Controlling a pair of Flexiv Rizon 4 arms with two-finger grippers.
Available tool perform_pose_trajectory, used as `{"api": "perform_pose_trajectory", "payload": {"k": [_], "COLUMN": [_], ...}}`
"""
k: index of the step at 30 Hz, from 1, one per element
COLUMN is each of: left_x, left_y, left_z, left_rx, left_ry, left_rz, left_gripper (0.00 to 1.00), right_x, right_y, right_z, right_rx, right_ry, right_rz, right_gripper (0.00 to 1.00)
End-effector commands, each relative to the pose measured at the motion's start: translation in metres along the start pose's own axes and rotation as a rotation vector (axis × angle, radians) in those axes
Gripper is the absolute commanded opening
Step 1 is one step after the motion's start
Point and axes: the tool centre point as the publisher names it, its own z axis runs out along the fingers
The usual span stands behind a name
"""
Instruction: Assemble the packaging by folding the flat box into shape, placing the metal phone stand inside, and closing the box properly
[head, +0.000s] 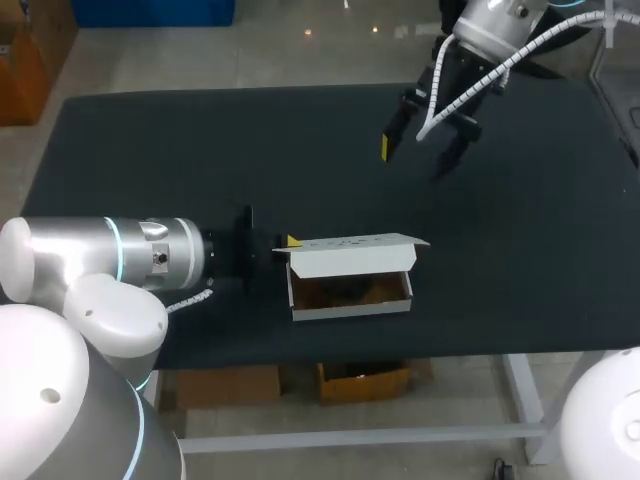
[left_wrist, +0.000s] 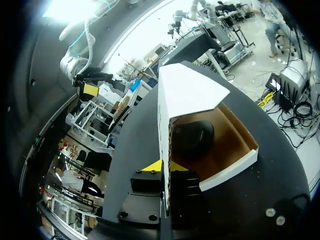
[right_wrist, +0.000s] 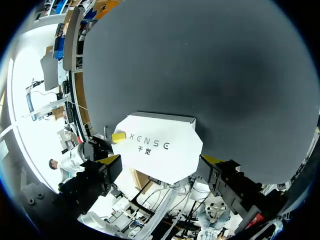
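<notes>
1. Currently the cardboard box sits folded into shape near the front edge of the dark surface. Its white lid stands raised along the far side.
2. Inside, the left wrist view shows a dark lump that I take to be the metal phone stand, lying on the brown floor of the box.
3. My left claw is at the box's left end. Its two fingers are nearly together, with the thin cardboard edge pinched between the yellow tips.
4. My right claw hangs above and behind the box, fingers spread wide and holding nothing. In its own wrist view the lid lies only a short way below it.
5. Judging from this, the filling is done and closing the lid is what remains.
6. Handling:
   - The cardboard looks light and thin, so the box will probably slide or tip under a sideways push unless it is held at one end.
   - The lid should hinge easily at its crease but could buckle if pressed mid-panel.
   - Pressing near the free front edge seems best, easing the tuck flap inside the front wall.
   - The stand is likely the heavy part and helps keep the box down.
</notes>
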Motion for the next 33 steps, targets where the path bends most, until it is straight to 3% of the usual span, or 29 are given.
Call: {"api": "perform_pose_trajectory", "payload": {"k": [1, 4, 9, 17, 29, 31, 33], "left_x": [0.002, 0.001, 0.000, 0.002, 0.008, 0.009, 0.009], "left_y": [0.003, 0.003, 0.005, 0.007, 0.004, 0.004, 0.003], "left_z": [0.007, 0.009, 0.009, 0.009, 0.007, 0.008, 0.009], "left_rx": [0.009, 0.003, -0.001, -0.002, -0.019, -0.018, -0.017], "left_ry": [-0.024, -0.026, -0.028, -0.039, -0.071, -0.070, -0.071], "left_rz": [0.009, 0.017, 0.020, 0.048, 0.089, 0.092, 0.095], "left_gripper": [0.00, 0.00, 0.00, 0.00, 0.00, 0.00, 0.00], "right_x": [0.000, 0.000, 0.007, -0.008, -0.031, -0.035, -0.039], "right_y": [0.001, 0.001, -0.008, -0.027, -0.043, -0.044, -0.044], "right_z": [-0.002, -0.002, 0.006, 0.023, 0.046, 0.049, 0.051], "right_rx": [0.007, 0.007, 0.044, 0.084, 0.074, 0.070, 0.059], "right_ry": [-0.001, -0.001, -0.073, -0.124, -0.058, -0.050, -0.043], "right_rz": [-0.001, -0.001, 0.037, 0.104, 0.150, 0.153, 0.161], "right_gripper": [1.00, 1.00, 1.00, 1.00, 1.00, 0.84, 0.78]}}
